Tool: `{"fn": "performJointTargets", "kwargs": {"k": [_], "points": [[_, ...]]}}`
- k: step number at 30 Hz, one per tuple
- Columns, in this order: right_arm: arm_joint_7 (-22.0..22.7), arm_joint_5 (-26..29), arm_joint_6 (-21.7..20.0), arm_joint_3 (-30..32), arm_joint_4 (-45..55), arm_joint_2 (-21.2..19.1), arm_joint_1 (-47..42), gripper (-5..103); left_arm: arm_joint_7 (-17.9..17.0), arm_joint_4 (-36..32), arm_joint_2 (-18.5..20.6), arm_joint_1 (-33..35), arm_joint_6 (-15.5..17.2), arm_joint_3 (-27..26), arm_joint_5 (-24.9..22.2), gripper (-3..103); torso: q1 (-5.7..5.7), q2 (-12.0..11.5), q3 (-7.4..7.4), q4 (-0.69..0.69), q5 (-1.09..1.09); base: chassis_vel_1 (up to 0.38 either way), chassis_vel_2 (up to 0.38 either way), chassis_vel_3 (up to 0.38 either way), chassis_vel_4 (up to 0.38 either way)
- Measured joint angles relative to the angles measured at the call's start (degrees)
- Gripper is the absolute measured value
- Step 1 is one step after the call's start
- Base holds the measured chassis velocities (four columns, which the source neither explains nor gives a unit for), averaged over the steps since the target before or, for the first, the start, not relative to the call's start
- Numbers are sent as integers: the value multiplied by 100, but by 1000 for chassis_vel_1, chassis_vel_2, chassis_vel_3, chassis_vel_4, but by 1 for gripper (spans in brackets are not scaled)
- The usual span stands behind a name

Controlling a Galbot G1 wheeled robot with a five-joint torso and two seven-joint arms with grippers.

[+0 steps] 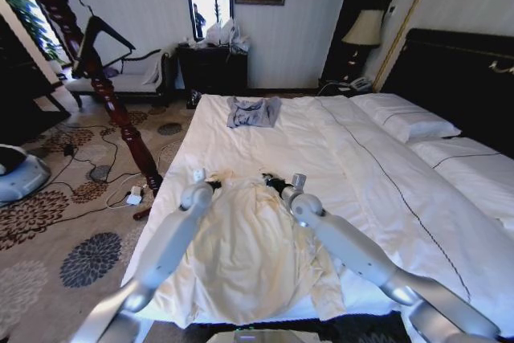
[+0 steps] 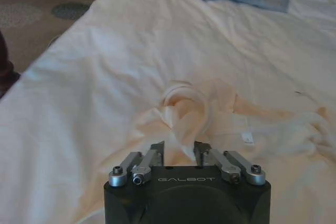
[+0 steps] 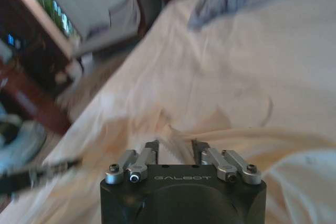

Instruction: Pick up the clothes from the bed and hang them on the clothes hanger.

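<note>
The cream clothes lie rumpled on the bed near its front edge, collar end away from me. My left gripper is at the garment's far left corner, and in the left wrist view it is opening around a raised fold of the cream fabric. My right gripper is at the far right corner, and its own wrist view shows it opening at the fabric's edge. The black clothes hanger hangs on the pole at the far left.
A reddish-brown wooden pole leans beside the bed's left edge, with cables on the carpet by its foot. A blue-grey garment lies farther up the bed. White pillows and the dark headboard are on the right.
</note>
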Motion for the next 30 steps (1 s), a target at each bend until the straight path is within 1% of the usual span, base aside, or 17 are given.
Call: {"fn": "performJointTargets", "kwargs": {"k": [3, 5, 6, 7, 8, 10, 12, 13, 15, 16, 18, 20, 21, 23, 25, 26, 30], "points": [[495, 884, -929, 401, 700, -248, -106, 51, 626, -902, 514, 348, 29, -382, -405, 49, -1, 0, 0, 0, 1, 0, 0, 0, 0], [521, 1124, -1066, 542, 910, -340, -116, 56, 770, -1120, 639, 414, 29, -588, -652, 54, -1, 0, -1, 0, 0, 0, 0, 0, 0], [499, 1356, -1129, 722, 1219, -480, -112, 62, 924, -1432, 837, 498, 29, -945, -1161, 60, -1, 0, -1, 0, 2, 0, 0, 0, 0], [474, 1457, -1101, 841, 1461, -597, -86, 62, 984, -1656, 997, 531, 29, -1185, -1507, 66, -1, 0, -1, 1, 1, 0, 0, 0, 0], [474, 1457, -1101, 841, 1461, -597, -86, 62, 984, -1656, 997, 531, 29, -1185, -1507, 66, -1, 0, -1, 1, 1, 0, 0, 0, 0], [432, 1407, -674, 994, 1788, -773, 10, 73, 915, -1901, 1321, 528, 29, -1553, -1908, 71, -1, 1, -1, 0, 2, 0, 0, 0, 0], [400, 1264, -377, 1055, 1825, -798, 46, 78, 818, -1939, 1418, 521, 28, -1688, -2002, 76, -2, 1, -1, 0, 0, 0, 0, 0, 0], [367, 1039, 29, 1162, 1823, -801, 73, 83, 713, -1957, 1547, 525, 21, -1841, -1977, 82, -1, 0, -1, 0, 0, 0, 0, 0, 0], [337, 561, 719, 1649, 1744, -813, 13, 94, 653, -1955, 1892, 746, -228, -2264, -1408, 92, 3, 0, 1, 1, 2, 0, 0, 0, 0], [337, 561, 719, 1649, 1744, -813, 13, 94, 653, -1955, 1892, 746, -228, -2264, -1408, 92, 3, 0, 1, 1, 2, 0, 0, 0, 0], [194, 102, 1201, 2269, 1674, -957, -262, 99, 658, -1900, 2181, 1243, -649, -2898, -800, 99, 3, 0, 1, 3, 2, 0, 0, 0, 0], [-75, -355, 1576, 3076, 1593, -1156, -791, 99, 989, -1779, 2344, 1819, -1224, -3529, -41, 100, 1, 0, 0, 3, 2, 0, 0, 0, 0], [-75, -355, 1576, 3076, 1593, -1156, -791, 99, 989, -1779, 2344, 1819, -1224, -3529, -41, 100, 1, 0, 0, 3, 2, 0, 0, 0, 0], [-329, -771, 1902, 3883, 1517, -1233, -1513, 100, 1524, -1596, 2285, 2533, -1894, -4127, 703, 100, -1, 1, -2, -1, 5, 0, 0, 0, 0], [-531, -1232, 2288, 4584, 1432, -1070, -2236, 100, 1998, -1445, 1880, 3184, -2312, -4461, 1165, 100, -1, 1, -1, -2, 4, 0, 0, 0, 0], [-531, -1232, 2288, 4584, 1432, -1070, -2236, 100, 1998, -1445, 1880, 3184, -2312, -4461, 1165, 100, -1, 1, -1, -2, 4, 0, 0, 0, 0], [-1151, -3286, 3358, 5413, 897, -147, -3473, 100, 2806, -1145, 314, 3886, -2960, -4552, 2597, 100, -1, 0, 0, 6, -2, 0, 0, 0, 0]]}}
